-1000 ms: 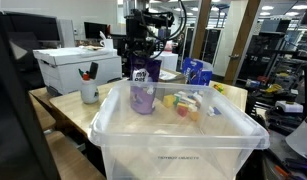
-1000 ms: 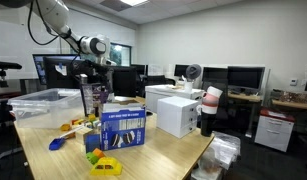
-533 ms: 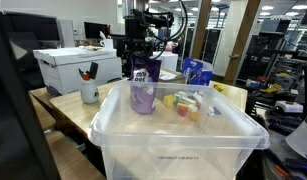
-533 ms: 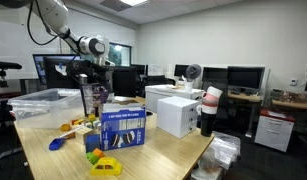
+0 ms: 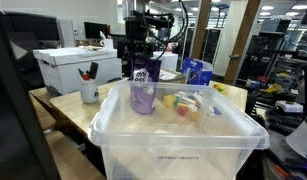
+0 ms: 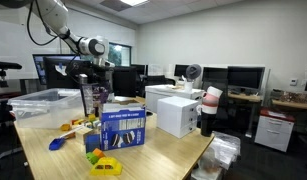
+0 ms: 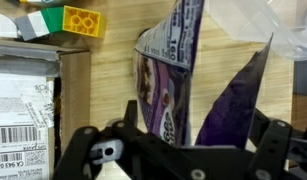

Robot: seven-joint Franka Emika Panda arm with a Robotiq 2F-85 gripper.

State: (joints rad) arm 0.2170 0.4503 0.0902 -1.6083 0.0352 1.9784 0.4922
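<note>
My gripper (image 5: 143, 52) is open around the top of a purple snack bag (image 5: 143, 88), which stands upright on the wooden table (image 5: 68, 112). In both exterior views the bag (image 6: 90, 100) sits below the gripper (image 6: 90, 74), beside a clear plastic bin (image 5: 178, 138). In the wrist view the bag (image 7: 165, 70) fills the space between the black jaws (image 7: 193, 128). The bag's top edge is visible between the jaws.
A white box (image 5: 78, 68) and a mug with pens (image 5: 89, 92) stand near the bag. A blue box (image 6: 121, 128) and yellow blocks (image 6: 105, 166) lie on the table. In the wrist view, a yellow block (image 7: 83, 20) and a cardboard box (image 7: 28, 100) lie left of the bag.
</note>
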